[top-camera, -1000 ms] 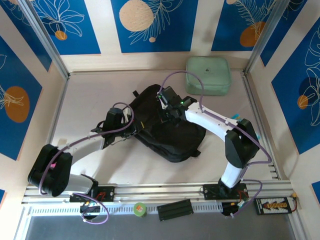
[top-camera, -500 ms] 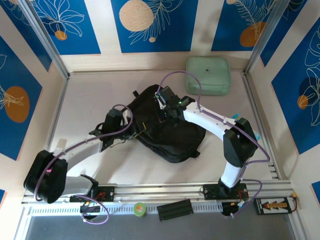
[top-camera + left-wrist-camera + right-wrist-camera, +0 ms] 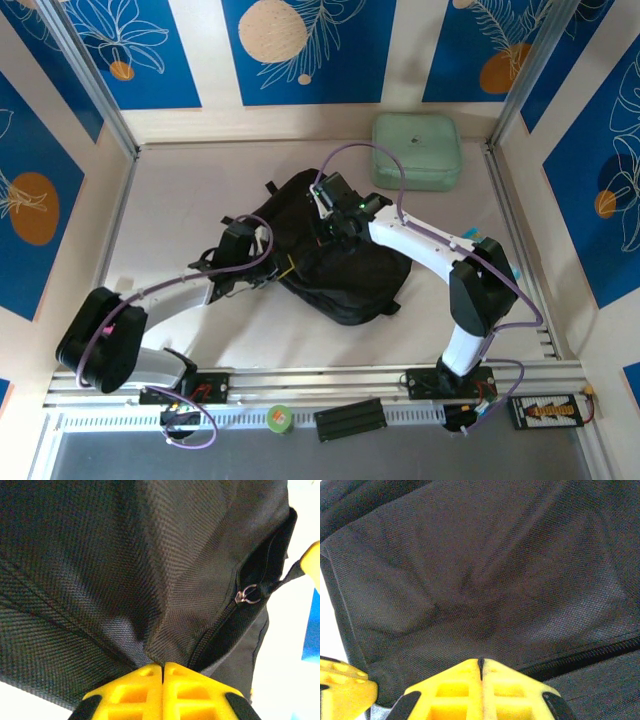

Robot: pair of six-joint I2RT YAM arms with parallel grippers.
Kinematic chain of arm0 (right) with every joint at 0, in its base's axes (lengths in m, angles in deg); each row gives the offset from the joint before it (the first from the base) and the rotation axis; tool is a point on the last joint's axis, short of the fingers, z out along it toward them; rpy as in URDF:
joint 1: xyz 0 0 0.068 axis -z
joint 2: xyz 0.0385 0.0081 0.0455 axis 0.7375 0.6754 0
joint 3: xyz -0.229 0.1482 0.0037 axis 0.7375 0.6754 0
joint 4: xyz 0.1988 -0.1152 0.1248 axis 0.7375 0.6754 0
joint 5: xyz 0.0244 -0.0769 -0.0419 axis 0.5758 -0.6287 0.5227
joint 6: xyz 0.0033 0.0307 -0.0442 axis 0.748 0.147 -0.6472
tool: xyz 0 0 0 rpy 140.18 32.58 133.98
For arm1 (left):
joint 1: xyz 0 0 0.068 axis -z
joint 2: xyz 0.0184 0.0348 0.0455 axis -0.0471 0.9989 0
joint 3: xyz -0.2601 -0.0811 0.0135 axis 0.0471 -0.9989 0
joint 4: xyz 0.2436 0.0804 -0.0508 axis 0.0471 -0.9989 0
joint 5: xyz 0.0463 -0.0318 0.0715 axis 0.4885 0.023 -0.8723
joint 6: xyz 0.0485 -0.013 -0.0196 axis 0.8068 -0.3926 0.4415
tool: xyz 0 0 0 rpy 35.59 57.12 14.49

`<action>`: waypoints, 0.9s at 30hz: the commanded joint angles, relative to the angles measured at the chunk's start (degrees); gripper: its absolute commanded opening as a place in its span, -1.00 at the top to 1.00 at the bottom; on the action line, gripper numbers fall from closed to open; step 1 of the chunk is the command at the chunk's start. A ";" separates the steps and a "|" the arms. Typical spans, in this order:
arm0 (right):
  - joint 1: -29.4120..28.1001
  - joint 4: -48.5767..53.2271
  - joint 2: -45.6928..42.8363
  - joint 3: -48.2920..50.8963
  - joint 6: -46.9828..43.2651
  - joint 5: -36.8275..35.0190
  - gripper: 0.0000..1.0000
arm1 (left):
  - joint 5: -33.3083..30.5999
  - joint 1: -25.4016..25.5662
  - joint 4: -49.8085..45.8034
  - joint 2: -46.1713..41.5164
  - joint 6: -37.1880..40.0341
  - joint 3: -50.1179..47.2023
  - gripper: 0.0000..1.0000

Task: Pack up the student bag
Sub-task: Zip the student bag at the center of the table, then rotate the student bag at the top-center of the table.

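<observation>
left wrist shows the left gripper [image 3: 163, 667] fingers pressed together on a fold of the student bag [image 3: 125, 570], mid-table [image 3: 170, 190], right gripper [image 3: 481, 662] pinching cloth likewise: seemingly the opening step, next needing the zipper [image 3: 220, 625] mouth pulled apart.

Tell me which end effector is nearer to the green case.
Right. The right end effector sits on the middle of the bag, near-left of the case. The left end effector is at the bag's left edge, farther from it.

Top view's bright, even and sharp, with soft shadows. Right wrist's student bag [image 3: 470, 580] looks smeary up close; the table [image 3: 285, 680] blows out white on left wrist.
</observation>
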 commanded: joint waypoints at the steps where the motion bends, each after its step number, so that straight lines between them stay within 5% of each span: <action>1: 1.49 -0.50 -2.52 0.23 -0.18 -3.20 1.00 | -1.88 0.28 -0.30 -0.01 2.75 1.40 1.00; 17: 10.33 10.50 7.70 -10.41 10.94 -22.70 1.00 | -5.49 0.13 -5.73 0.81 7.79 0.27 1.00; 22: 10.32 9.52 10.38 -12.89 12.11 -20.49 1.00 | -6.17 -0.98 -7.57 1.60 10.04 2.57 1.00; 27: 10.47 6.17 11.52 -14.44 10.67 -10.65 1.00 | -3.76 -7.63 -9.46 4.49 15.31 7.97 1.00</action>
